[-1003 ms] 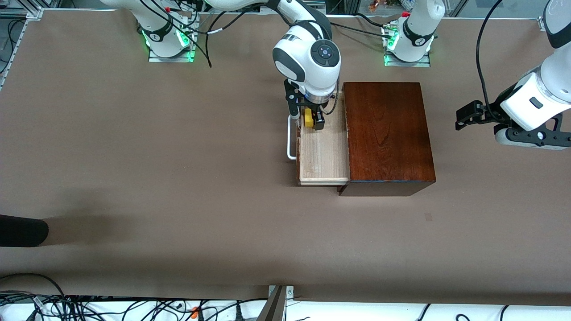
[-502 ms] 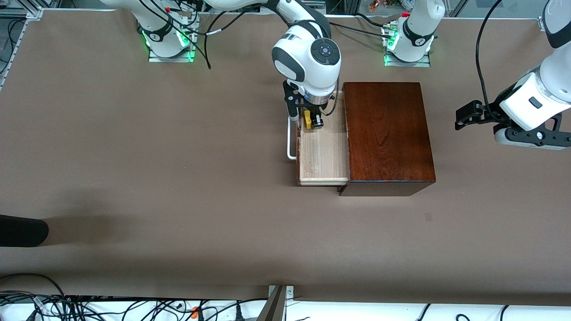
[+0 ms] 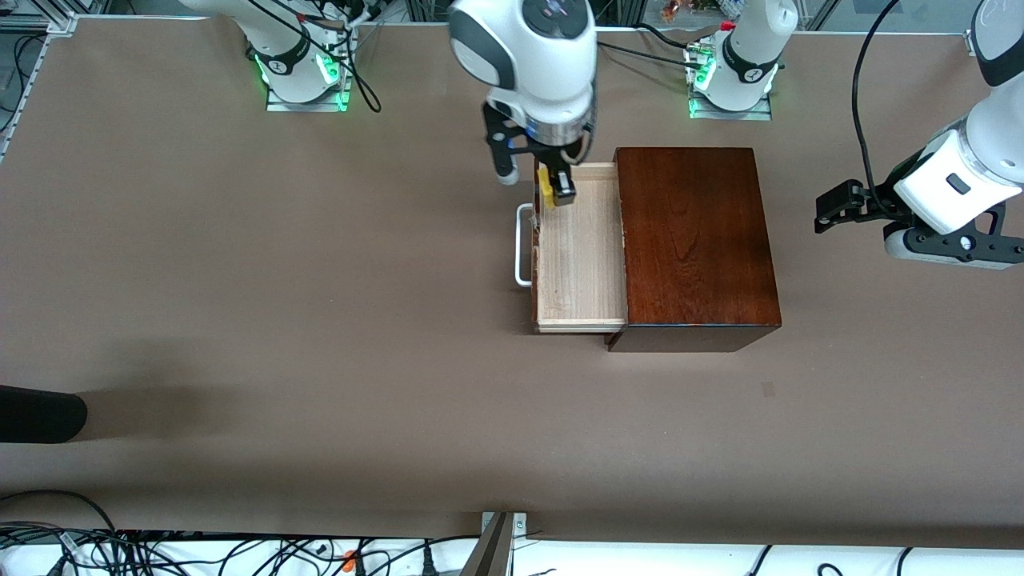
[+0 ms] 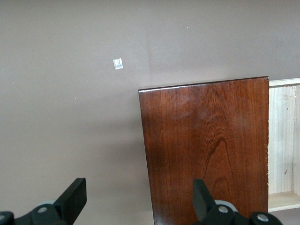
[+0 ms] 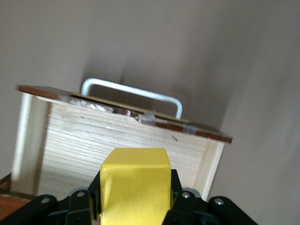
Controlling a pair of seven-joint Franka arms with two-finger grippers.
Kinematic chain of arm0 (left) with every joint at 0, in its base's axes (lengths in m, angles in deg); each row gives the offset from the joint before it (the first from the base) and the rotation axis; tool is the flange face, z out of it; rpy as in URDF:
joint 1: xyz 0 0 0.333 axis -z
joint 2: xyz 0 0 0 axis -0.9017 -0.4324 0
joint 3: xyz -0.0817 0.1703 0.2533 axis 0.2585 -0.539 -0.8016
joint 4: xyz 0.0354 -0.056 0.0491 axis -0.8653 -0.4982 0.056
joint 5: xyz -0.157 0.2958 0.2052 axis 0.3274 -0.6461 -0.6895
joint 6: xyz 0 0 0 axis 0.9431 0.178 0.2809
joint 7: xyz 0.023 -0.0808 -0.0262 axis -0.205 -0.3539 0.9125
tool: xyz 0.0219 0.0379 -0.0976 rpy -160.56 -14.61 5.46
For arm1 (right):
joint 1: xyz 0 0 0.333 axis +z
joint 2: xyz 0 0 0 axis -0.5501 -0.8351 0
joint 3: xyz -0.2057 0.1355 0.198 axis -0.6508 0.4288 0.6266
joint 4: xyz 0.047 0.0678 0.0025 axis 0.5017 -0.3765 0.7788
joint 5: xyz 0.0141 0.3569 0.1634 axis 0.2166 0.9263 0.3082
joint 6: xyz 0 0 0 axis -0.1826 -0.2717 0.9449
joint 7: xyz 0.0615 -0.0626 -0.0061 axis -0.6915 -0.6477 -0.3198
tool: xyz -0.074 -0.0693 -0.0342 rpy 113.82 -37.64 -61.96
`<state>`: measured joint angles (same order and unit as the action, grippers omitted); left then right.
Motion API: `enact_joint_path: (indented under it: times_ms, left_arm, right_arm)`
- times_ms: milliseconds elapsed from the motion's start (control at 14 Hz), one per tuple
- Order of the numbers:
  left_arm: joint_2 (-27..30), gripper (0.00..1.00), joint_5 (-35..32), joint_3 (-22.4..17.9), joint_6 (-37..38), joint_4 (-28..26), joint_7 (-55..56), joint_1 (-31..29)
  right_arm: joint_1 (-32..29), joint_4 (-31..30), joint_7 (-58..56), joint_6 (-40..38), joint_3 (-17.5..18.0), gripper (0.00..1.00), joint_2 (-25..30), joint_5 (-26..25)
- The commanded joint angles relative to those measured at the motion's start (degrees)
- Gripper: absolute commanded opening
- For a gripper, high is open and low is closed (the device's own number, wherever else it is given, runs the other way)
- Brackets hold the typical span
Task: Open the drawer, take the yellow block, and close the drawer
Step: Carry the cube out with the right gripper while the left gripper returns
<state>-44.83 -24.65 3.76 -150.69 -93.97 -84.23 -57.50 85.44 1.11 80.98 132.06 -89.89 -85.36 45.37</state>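
The drawer (image 3: 578,264) stands pulled out of the dark mahogany cabinet (image 3: 694,240), its pale wood tray bare and its white bar handle (image 3: 522,244) toward the right arm's end. My right gripper (image 3: 550,187) is shut on the yellow block (image 3: 546,187) and holds it above the drawer's end nearest the robot bases. The right wrist view shows the yellow block (image 5: 135,185) between the fingers, over the drawer (image 5: 117,140) and its handle (image 5: 133,91). My left gripper (image 3: 832,212) is open and waits in the air off the left arm's end of the cabinet (image 4: 206,145).
A black object (image 3: 40,413) lies at the table's edge toward the right arm's end. A small pale mark (image 3: 768,389) sits on the table nearer the front camera than the cabinet. Cables run along the front edge.
My right gripper has risen out of the drawer with the yellow block in it. The left arm has barely moved.
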Motion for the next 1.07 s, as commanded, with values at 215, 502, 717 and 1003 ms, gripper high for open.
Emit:
enact_joint_path:
  times_ms: [215, 502, 717, 1003]
  left_arm:
    - [-1.0, 1.00, 0.2, -0.3, -0.3, 2.7, 0.2, 0.7]
    - [-1.0, 1.00, 0.2, -0.1, -0.3, 2.9, 0.2, 1.0]
    - [-1.0, 1.00, 1.0, 0.9, -0.3, 3.1, -0.5, 2.1]
    - [-1.1, 1.00, 0.7, 6.9, -0.4, 3.0, -0.6, 3.0]
  right_arm:
    - [-9.9, -0.7, -21.8, -5.4, 0.1, 0.34, 1.3, 3.0]
    - [-16.7, -1.9, -37.7, -8.1, -0.1, 0.34, 1.3, 5.1]
    - [-20.9, -3.2, -54.0, -11.6, -1.8, 0.34, 1.3, 5.0]
    - [-21.7, -10.4, -80.1, -11.0, -10.6, 0.34, 3.8, 5.2]
